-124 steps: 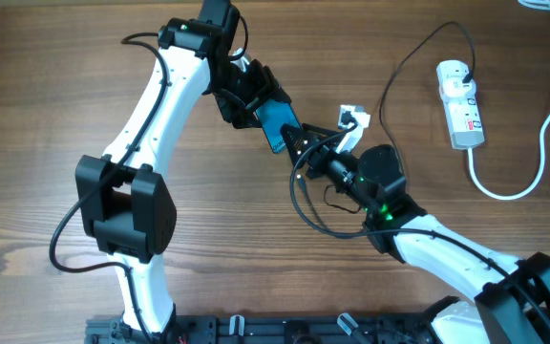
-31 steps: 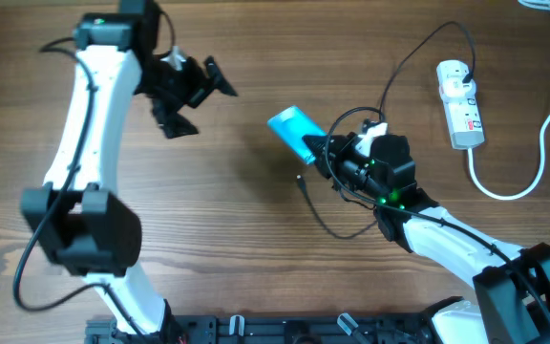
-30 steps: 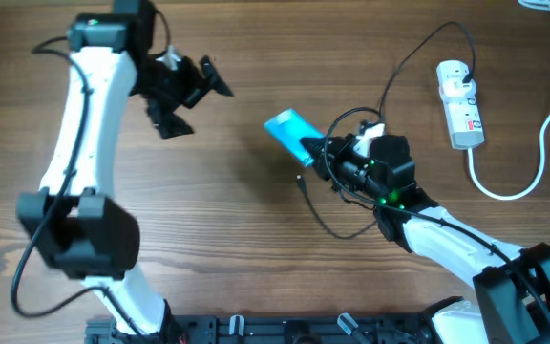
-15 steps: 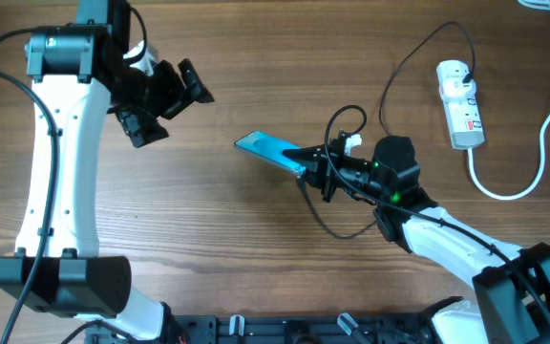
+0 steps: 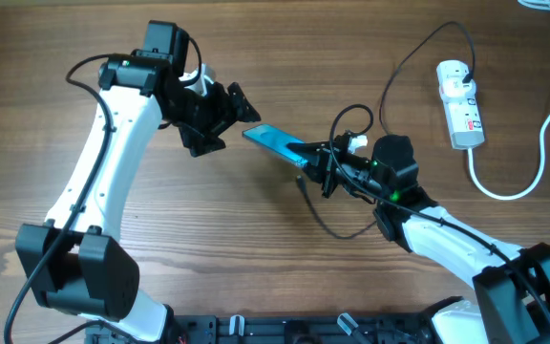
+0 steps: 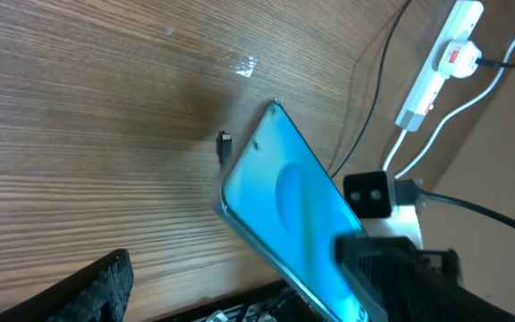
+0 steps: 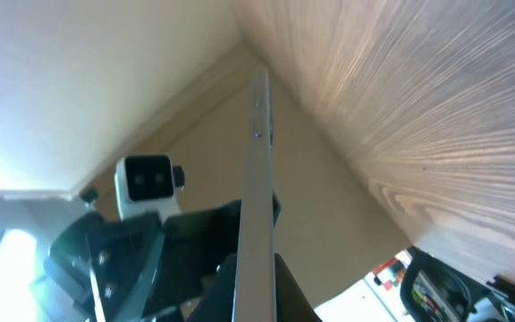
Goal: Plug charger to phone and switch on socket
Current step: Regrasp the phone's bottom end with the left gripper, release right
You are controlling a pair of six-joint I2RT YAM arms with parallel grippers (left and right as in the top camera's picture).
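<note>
The phone (image 5: 273,143), teal-screened, is held tilted above the table by one end, my right gripper (image 5: 317,164) shut on it. In the right wrist view I see the phone (image 7: 257,152) edge-on, pinched between the two fingers. My left gripper (image 5: 231,122) stands open just left of the phone's free end; in the left wrist view the phone (image 6: 284,210) reaches in between its fingers (image 6: 92,288). The charger (image 5: 404,57), a thin black cable, runs from the socket (image 5: 459,103) at the right and loops under the right arm. A small dark cable end (image 6: 223,148) lies on the table.
A thick white cord (image 5: 542,143) trails from the socket along the right edge. The socket (image 6: 436,63) and the white cord also show at the top right of the left wrist view. The wooden table (image 5: 256,268) runs under both arms.
My left arm has swung from the far left back to the right, up to the phone's free end, its jaws slightly narrower. The right gripper keeps holding the phone, almost still.
</note>
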